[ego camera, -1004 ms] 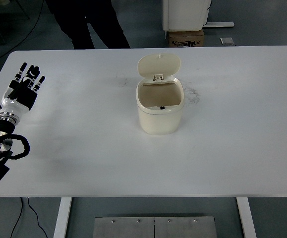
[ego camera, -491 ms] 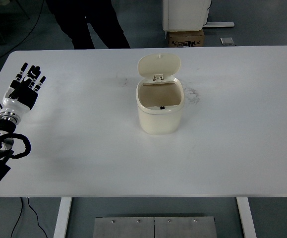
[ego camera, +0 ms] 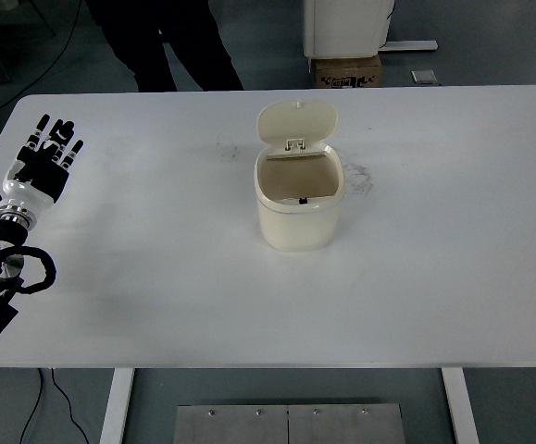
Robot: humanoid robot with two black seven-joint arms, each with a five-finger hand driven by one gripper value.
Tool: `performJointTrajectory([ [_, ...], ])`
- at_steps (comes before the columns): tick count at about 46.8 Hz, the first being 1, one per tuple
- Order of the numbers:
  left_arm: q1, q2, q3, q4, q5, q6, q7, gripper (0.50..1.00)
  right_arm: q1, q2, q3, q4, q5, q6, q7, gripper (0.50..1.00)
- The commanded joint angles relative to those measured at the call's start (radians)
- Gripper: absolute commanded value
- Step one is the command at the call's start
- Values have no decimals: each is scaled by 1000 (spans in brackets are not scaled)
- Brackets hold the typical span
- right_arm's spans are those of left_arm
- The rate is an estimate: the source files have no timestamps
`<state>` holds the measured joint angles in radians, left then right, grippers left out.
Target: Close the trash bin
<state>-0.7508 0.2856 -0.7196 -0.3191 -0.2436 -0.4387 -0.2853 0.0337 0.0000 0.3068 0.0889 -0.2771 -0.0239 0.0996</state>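
Cream plastic trash bin (ego camera: 298, 205) with rounded corners stands near the middle of the white desk (ego camera: 453, 231), its hinged lid (ego camera: 297, 122) tipped upright at the back edge, the inside open to view. The left robot hand (ego camera: 43, 165), black-fingered with a white palm, hovers at the desk's left edge, fingers spread and empty, well apart from the bin.
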Motion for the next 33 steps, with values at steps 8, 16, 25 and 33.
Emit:
performJointTrajectory([
  [8, -10, 3, 2, -1, 1, 0, 0, 1000, 0, 0, 0, 0, 1, -1, 0, 991],
  [16, -54, 10, 11, -15, 17, 12, 11, 1000, 0, 0, 0, 0, 1, -1, 0, 991],
  [25, -119, 53, 60, -113, 167, 67, 15, 1000, 0, 0, 0, 0, -1, -1, 0, 991],
  [33, -202, 99, 216, -219, 221, 113, 17, 1000, 0, 0, 0, 0, -1, -1, 0, 991],
])
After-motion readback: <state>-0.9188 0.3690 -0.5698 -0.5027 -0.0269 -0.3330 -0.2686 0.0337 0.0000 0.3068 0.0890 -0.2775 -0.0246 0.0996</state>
